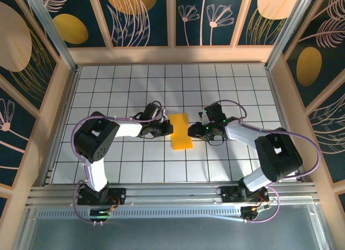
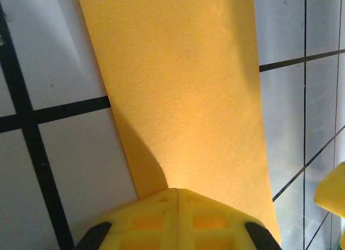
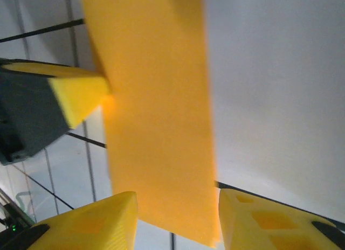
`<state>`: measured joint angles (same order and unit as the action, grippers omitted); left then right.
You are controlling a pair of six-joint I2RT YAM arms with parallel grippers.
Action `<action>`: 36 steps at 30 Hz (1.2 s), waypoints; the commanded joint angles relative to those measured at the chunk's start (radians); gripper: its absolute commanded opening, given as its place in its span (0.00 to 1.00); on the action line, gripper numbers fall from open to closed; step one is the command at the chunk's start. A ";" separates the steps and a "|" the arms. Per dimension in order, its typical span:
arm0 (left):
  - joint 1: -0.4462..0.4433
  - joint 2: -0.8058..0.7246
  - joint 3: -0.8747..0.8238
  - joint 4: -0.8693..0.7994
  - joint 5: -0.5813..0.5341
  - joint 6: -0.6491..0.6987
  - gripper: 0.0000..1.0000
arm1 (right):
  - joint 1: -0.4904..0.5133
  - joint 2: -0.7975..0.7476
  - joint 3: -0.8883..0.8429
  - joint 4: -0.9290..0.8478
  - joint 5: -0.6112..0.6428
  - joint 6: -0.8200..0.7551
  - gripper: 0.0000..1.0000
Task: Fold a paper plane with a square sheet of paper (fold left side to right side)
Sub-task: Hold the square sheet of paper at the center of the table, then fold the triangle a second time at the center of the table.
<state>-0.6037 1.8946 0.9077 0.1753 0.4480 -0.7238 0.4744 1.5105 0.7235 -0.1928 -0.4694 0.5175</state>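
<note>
Lying flat on the white tiled desk (image 1: 226,88), the orange-yellow sheet of paper (image 1: 180,131) now has the shape of a narrow rectangle, and it is placed directly between the two sets of fingers. The left fingers (image 1: 165,129) are closed. In the left wrist view their yellow pads (image 2: 177,217) are pressed together with no gap, and the tip meets the long edge of the paper. It is not possible to tell whether the tip pinches the paper or only presses on it. From this tip the paper goes straight forward over the black tile lines.

The right fingers (image 1: 192,130) stand at the opposite long edge and are open. In the right wrist view one pad (image 3: 91,223) is on one side and the other pad (image 3: 269,223) on the other side, clearly apart, and the nearest end of the paper lies in the space between them. Neither pad clearly holds it. The closed left tip touches the far edge of the paper, opposite the open fingers.
</note>
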 commanded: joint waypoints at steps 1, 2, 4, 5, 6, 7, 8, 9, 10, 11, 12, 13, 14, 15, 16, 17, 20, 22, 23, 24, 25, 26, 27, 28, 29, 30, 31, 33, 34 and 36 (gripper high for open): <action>-0.006 0.043 0.007 -0.049 -0.039 0.033 0.00 | -0.012 -0.009 -0.059 -0.068 -0.046 -0.028 0.45; -0.005 0.043 0.009 -0.052 -0.041 0.034 0.00 | -0.012 -0.007 -0.068 -0.060 -0.059 -0.022 0.45; -0.007 0.042 0.010 -0.058 -0.043 0.040 0.00 | -0.011 -0.003 -0.093 -0.026 -0.096 -0.005 0.45; -0.007 0.042 0.011 -0.059 -0.045 0.040 0.00 | -0.010 -0.002 -0.102 -0.010 -0.106 0.004 0.44; -0.006 0.043 0.012 -0.060 -0.045 0.040 0.00 | -0.008 0.003 -0.108 0.007 -0.117 0.012 0.43; -0.006 0.043 0.013 -0.061 -0.045 0.042 0.00 | -0.006 0.007 -0.112 0.020 -0.124 0.019 0.41; -0.007 0.043 0.013 -0.060 -0.045 0.042 0.00 | -0.002 0.013 -0.114 0.032 -0.128 0.025 0.40; -0.007 0.043 0.013 -0.060 -0.045 0.042 0.00 | 0.000 0.020 -0.116 0.045 -0.134 0.031 0.39; -0.007 0.042 0.011 -0.062 -0.045 0.042 0.00 | 0.002 0.029 -0.116 0.056 -0.141 0.036 0.37; -0.006 0.041 0.012 -0.062 -0.045 0.042 0.00 | 0.005 0.038 -0.113 0.064 -0.145 0.040 0.37; -0.006 0.041 0.012 -0.062 -0.046 0.043 0.00 | 0.010 0.048 -0.113 0.070 -0.149 0.042 0.36; -0.006 0.040 0.012 -0.062 -0.047 0.042 0.00 | 0.014 0.057 -0.110 0.074 -0.150 0.044 0.36; -0.006 0.039 0.011 -0.062 -0.046 0.042 0.00 | 0.019 0.062 -0.108 0.078 -0.150 0.046 0.36; -0.006 0.037 0.009 -0.062 -0.048 0.043 0.00 | 0.021 0.069 -0.108 0.086 -0.152 0.050 0.35; -0.007 0.038 0.010 -0.062 -0.048 0.043 0.00 | 0.024 0.071 -0.108 0.094 -0.155 0.054 0.34; -0.006 0.038 0.009 -0.062 -0.048 0.043 0.00 | 0.027 0.072 -0.108 0.102 -0.158 0.058 0.33; -0.006 0.037 0.009 -0.062 -0.047 0.043 0.00 | 0.029 0.072 -0.111 0.127 -0.168 0.074 0.32; -0.006 0.037 0.009 -0.062 -0.047 0.043 0.00 | 0.030 0.070 -0.111 0.141 -0.177 0.083 0.30; -0.007 0.037 0.009 -0.062 -0.046 0.044 0.00 | 0.030 0.070 -0.111 0.147 -0.180 0.085 0.30; -0.006 0.038 0.009 -0.060 -0.046 0.044 0.00 | 0.030 0.070 -0.111 0.150 -0.184 0.087 0.30; -0.006 0.038 0.008 -0.060 -0.046 0.044 0.00 | 0.030 0.070 -0.110 0.151 -0.182 0.088 0.30; -0.007 0.037 0.008 -0.060 -0.046 0.044 0.00 | 0.030 0.070 -0.110 0.151 -0.178 0.088 0.30; -0.006 0.037 0.007 -0.059 -0.046 0.044 0.00 | 0.030 0.068 -0.108 0.152 -0.174 0.088 0.30; -0.006 0.037 0.007 -0.059 -0.047 0.044 0.00 | 0.029 0.067 -0.108 0.153 -0.169 0.089 0.30; -0.007 0.036 0.006 -0.059 -0.046 0.044 0.00 | 0.028 0.064 -0.108 0.157 -0.167 0.091 0.30; -0.006 0.034 0.006 -0.058 -0.046 0.045 0.00 | 0.027 0.062 -0.108 0.160 -0.169 0.092 0.30; -0.006 0.034 0.004 -0.057 -0.048 0.046 0.00 | 0.024 0.061 -0.107 0.162 -0.170 0.094 0.30; -0.007 0.033 0.005 -0.059 -0.048 0.047 0.00 | 0.021 0.056 -0.102 0.156 -0.166 0.092 0.30; -0.006 0.033 0.004 -0.057 -0.048 0.047 0.00 | 0.017 0.055 -0.098 0.146 -0.160 0.089 0.30; -0.007 0.033 0.005 -0.057 -0.047 0.047 0.00 | 0.014 0.049 -0.093 0.127 -0.152 0.080 0.30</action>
<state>-0.6044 1.8973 0.9131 0.1711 0.4450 -0.7067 0.4961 1.5700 0.6224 -0.0494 -0.6292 0.5941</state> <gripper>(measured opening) 0.044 0.298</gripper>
